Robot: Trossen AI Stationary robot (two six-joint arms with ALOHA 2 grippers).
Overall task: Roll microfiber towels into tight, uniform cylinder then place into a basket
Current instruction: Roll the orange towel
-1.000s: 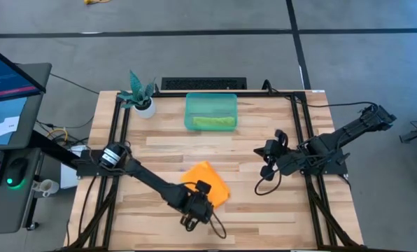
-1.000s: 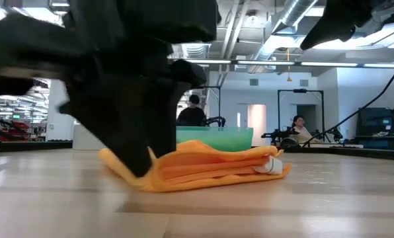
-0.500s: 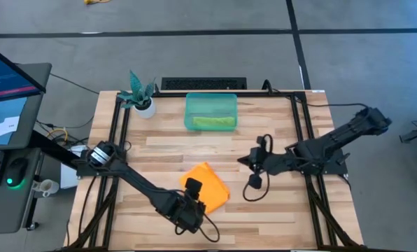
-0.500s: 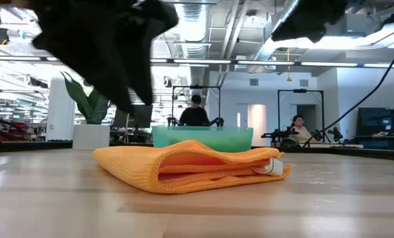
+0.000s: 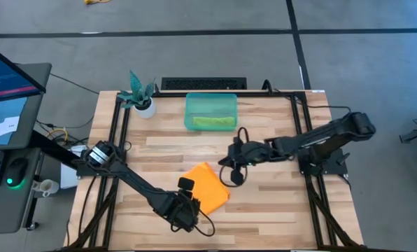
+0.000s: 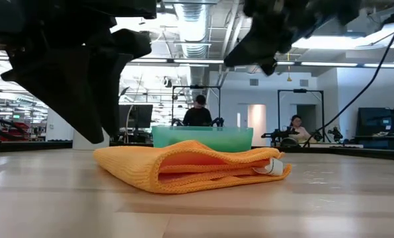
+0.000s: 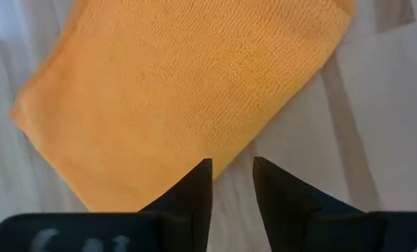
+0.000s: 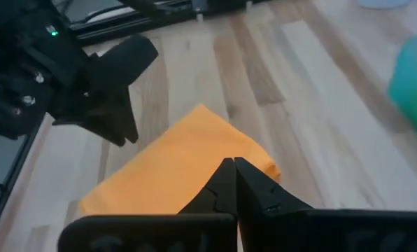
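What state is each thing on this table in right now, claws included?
Orange towel: folded flat, not rolled.
Green towel: lying in the basket.
Basket: upright, beyond the orange towel.
Left claw: slightly open, empty, at the orange towel's edge.
Right claw: shut, empty, above the orange towel.

Counts, current frame:
- towels: 2. One orange towel [image 5: 207, 183], folded flat on the desk [image 5: 278, 210]; one green towel [image 5: 213, 122] inside the basket.
- basket [image 5: 210, 103]: 1, teal, see-through.
- arms: 2, one claw each, so 2 claws: left claw [image 5: 187, 189], right claw [image 5: 231, 162].
- potted plant [image 5: 140, 96]: 1, white pot.
- keyboards: 2. One black keyboard [image 5: 203, 84] past the desk's far edge, one partly cut off at far left beside the mouse.
- monitor [image 5: 9, 77]: 1.
- mouse [image 5: 16, 170]: 1.
- people in the room behind: 2, one standing person [image 6: 198, 112], one seated person [image 6: 296, 125].
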